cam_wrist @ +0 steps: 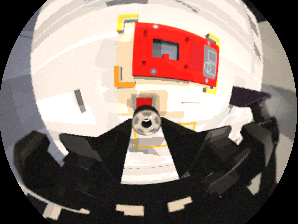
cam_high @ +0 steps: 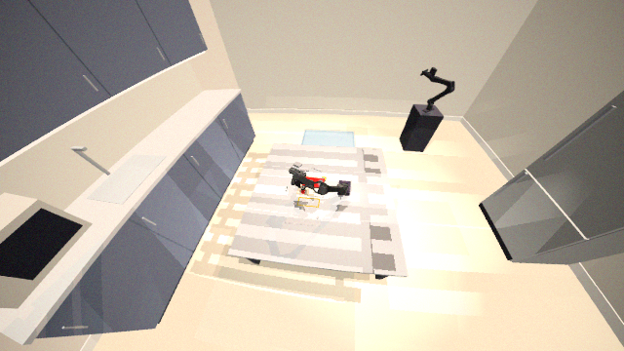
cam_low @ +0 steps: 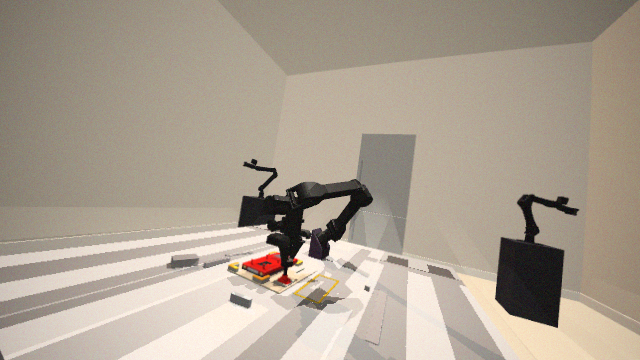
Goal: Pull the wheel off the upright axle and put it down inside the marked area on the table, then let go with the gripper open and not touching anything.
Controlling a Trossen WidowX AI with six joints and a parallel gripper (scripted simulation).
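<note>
The gripper [cam_low: 286, 271] [cam_wrist: 146, 123] points down and is shut on the wheel [cam_wrist: 146, 121], a small grey round piece with dark holes and a dark rim, gripped between its two black fingertips. Directly below is the small red axle base [cam_low: 284, 280] [cam_wrist: 144, 102] on the pale board. The axle is largely hidden by fingers and wheel, and I cannot tell whether the wheel is still around it. The marked area [cam_high: 319, 202] [cam_low: 329, 292] [cam_wrist: 150, 147] is a yellow outline on the table, beside the board, with nothing seen in it but shadow.
A red panel [cam_low: 262, 263] [cam_wrist: 175, 70] lies on the board between yellow and orange corner pieces, next to the axle base. A grey block [cam_low: 241, 300] [cam_wrist: 79, 100] lies off the board. Another grey block [cam_low: 184, 261] lies farther away. The arm's purple-black base [cam_low: 319, 245] stands behind the board.
</note>
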